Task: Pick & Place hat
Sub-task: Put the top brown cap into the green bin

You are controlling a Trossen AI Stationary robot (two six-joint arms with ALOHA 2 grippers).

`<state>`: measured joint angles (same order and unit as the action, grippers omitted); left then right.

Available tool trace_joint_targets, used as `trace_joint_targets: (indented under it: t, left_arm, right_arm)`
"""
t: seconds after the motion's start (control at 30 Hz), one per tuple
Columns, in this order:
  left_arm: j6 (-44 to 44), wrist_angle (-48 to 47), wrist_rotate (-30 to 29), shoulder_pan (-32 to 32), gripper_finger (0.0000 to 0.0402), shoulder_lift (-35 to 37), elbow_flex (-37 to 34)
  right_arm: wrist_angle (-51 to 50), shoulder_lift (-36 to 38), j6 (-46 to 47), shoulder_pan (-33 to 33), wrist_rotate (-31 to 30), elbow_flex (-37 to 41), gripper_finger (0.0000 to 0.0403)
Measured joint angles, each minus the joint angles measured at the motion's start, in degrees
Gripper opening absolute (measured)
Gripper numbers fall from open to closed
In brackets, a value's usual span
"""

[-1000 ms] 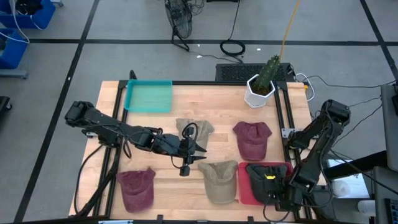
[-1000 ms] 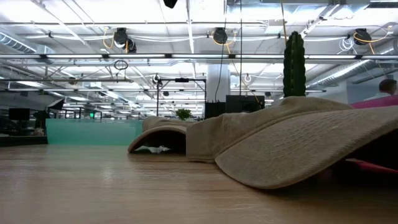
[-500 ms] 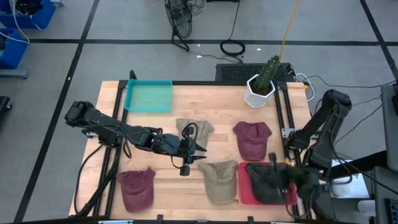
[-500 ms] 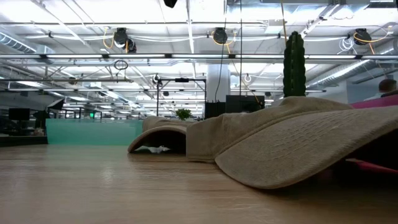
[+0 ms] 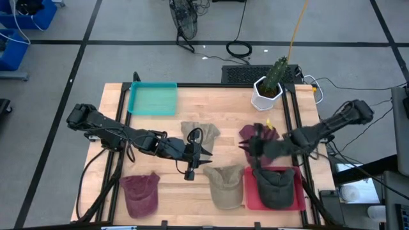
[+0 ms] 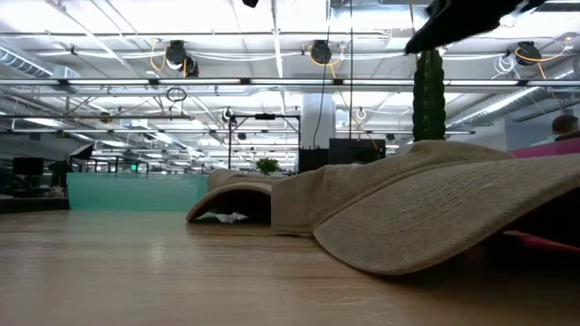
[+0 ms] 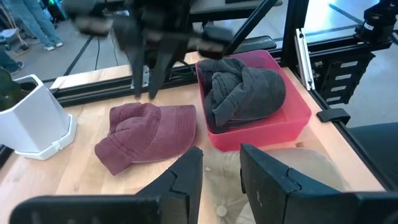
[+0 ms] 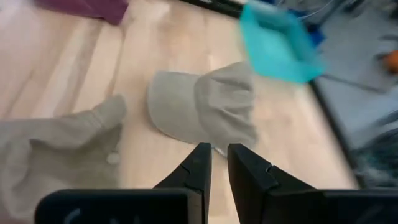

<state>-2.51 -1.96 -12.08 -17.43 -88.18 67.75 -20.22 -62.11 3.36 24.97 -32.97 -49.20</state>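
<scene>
Several caps lie crown up on the wooden table: a tan one (image 5: 199,133) at mid-table, a tan one (image 5: 227,185) near the front, a maroon one (image 5: 140,193) at front left and a maroon one (image 5: 259,142) at right. A dark grey cap (image 5: 276,188) sits crumpled in the red tray (image 5: 250,191). My right gripper (image 5: 251,150) hovers over the right maroon cap (image 7: 149,134), fingers a narrow gap apart and holding nothing (image 8: 219,148). My left gripper (image 5: 206,158) hangs open above mid-table between the two tan caps, also holding nothing (image 7: 222,152).
A teal tray (image 5: 153,99) lies at the far left corner. A white pot with a cactus (image 5: 268,89) stands at the far right. Black rails run along both table sides. Bare wood shows between the teal tray and the front-left maroon cap.
My right gripper has risen from the red tray and swung toward the table's far edge and left, turning as it went, and now hangs over the right maroon cap. The dark grey cap stays in the red tray.
</scene>
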Motion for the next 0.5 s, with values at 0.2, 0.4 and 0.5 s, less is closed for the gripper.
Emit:
trace_joint_targets:
  t: [0.2, 0.4, 0.5]
  left_arm:
    - [-0.3, 0.4, 0.0, 0.1, 0.0113, 0.0, -0.2]
    - [1.2, 3.6, -2.2, 1.3, 0.0113, 0.0, -5.3]
    - [3.4, 6.4, -3.6, 2.3, 0.0113, 0.0, -9.5]
  right_arm:
    - [17.7, 0.0, -6.6, -12.2, 17.0, 6.0, 0.0043]
    - [31.8, 0.1, -10.9, -19.8, 21.9, 12.9, 0.0043]
    - [33.7, 0.1, -12.9, -23.6, 26.9, 15.9, 0.0043]
